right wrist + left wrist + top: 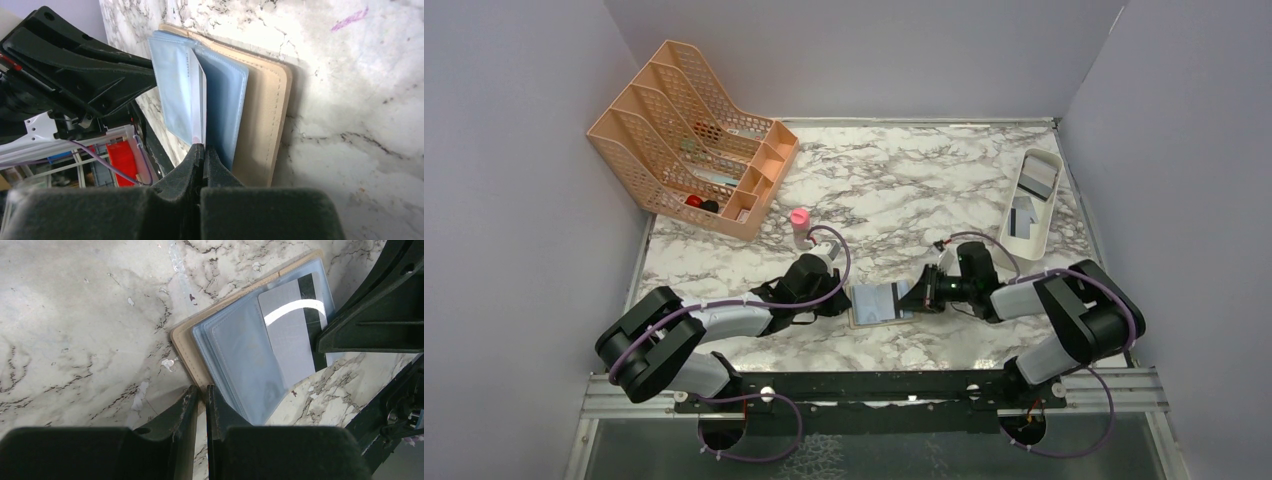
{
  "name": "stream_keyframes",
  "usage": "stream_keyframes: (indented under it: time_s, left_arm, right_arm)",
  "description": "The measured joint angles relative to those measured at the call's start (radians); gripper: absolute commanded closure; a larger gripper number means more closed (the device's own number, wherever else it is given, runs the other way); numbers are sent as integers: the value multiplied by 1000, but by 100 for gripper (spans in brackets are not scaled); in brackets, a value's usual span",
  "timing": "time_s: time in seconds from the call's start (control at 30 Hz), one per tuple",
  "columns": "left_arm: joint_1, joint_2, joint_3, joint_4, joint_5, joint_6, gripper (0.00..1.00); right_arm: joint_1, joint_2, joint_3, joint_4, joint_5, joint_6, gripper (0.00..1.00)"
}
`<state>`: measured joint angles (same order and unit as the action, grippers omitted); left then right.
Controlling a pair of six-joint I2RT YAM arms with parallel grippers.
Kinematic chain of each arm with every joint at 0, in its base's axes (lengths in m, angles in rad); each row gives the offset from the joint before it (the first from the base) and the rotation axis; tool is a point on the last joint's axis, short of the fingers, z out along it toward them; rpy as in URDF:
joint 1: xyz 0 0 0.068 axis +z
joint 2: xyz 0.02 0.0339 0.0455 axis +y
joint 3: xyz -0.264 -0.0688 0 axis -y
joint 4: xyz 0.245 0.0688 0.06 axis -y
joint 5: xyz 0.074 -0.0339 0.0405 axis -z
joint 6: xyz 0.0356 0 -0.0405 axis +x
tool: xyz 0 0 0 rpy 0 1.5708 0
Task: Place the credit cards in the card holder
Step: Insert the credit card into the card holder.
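The card holder lies open on the marble between my two grippers, tan cover down and light blue sleeves up. My left gripper is shut on the near edge of its tan cover. A grey credit card with a black stripe sits partly inside a blue sleeve. My right gripper is shut on that card's edge, seen edge-on against the tan holder. From above, the left gripper and right gripper face each other across the holder.
A long white tray at the back right holds more cards. A peach mesh file rack stands at the back left. A small pink-capped bottle stands just behind the left wrist.
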<state>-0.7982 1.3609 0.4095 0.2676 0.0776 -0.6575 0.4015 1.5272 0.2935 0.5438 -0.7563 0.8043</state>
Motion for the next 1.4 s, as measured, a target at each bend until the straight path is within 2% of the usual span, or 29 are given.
stream_keyframes:
  time_s: [0.5, 0.83, 1.4]
  left_arm:
    - [0, 1, 0, 2, 1, 0, 84]
    - [0, 1, 0, 1, 1, 1, 84]
    - [0, -3, 0, -3, 2, 0, 84]
  right_arm:
    - [32, 70, 80, -28, -27, -38, 99]
    - [32, 33, 80, -113, -15, -76, 99]
    - [37, -19, 51, -134, 32, -39, 99]
